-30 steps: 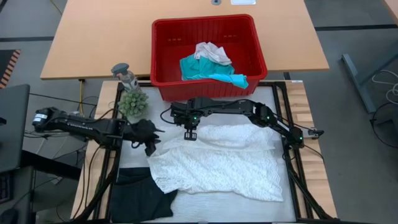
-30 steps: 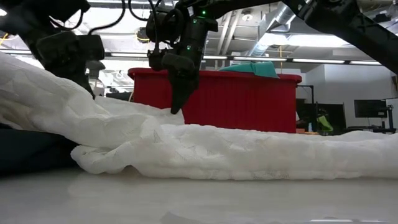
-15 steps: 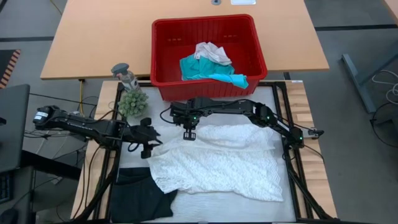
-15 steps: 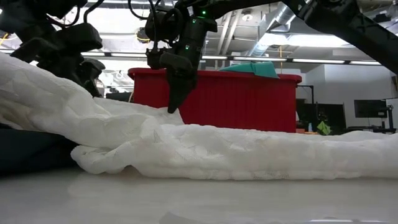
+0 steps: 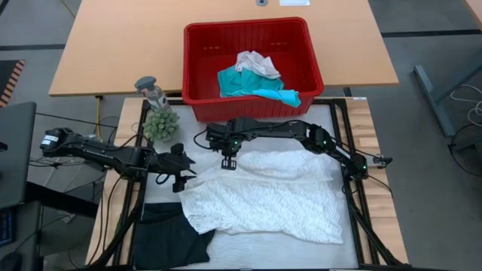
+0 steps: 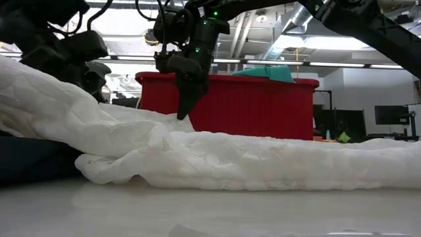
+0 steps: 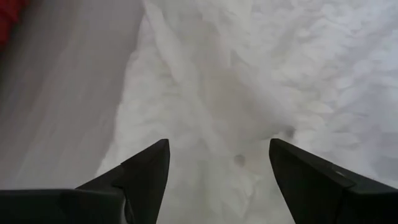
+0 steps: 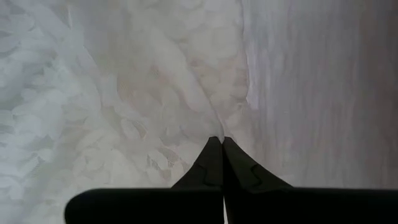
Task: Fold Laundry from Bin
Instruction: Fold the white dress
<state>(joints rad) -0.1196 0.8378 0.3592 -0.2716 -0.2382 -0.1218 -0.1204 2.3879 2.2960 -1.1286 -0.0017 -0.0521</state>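
Note:
A white lacy garment [image 5: 263,197] lies spread on the mat, bunched along its far edge [image 6: 131,125]. A black garment [image 5: 169,237] lies at the near left, beside the white one's near left corner. The red bin [image 5: 197,45] stands at the far side, with a teal garment [image 5: 252,84] and a white one [image 5: 257,63] inside. My left gripper [image 5: 181,172] hangs open over the white garment's left edge [image 7: 134,106], a finger on either side, nothing between them. My right gripper [image 5: 228,163] is shut at the garment's far left corner. My right gripper points steeply down with its shut fingertips [image 8: 214,149] at the white garment's far left corner [image 8: 239,93]. A pinch of the white cloth shows at the fingertips, drawn up in a fold.
A small green plant [image 5: 160,124] and a spray bottle with a grey head [image 5: 153,89] stand at the far left of the mat, close to my left arm. A wooden table [image 5: 113,53] carries the bin. Black frame rails [image 5: 350,203] run along the mat's right side.
My left gripper has opened and rolled about its own line while staying in place over the garment's left edge. The white garment lies as before. My right gripper has kept still and shut.

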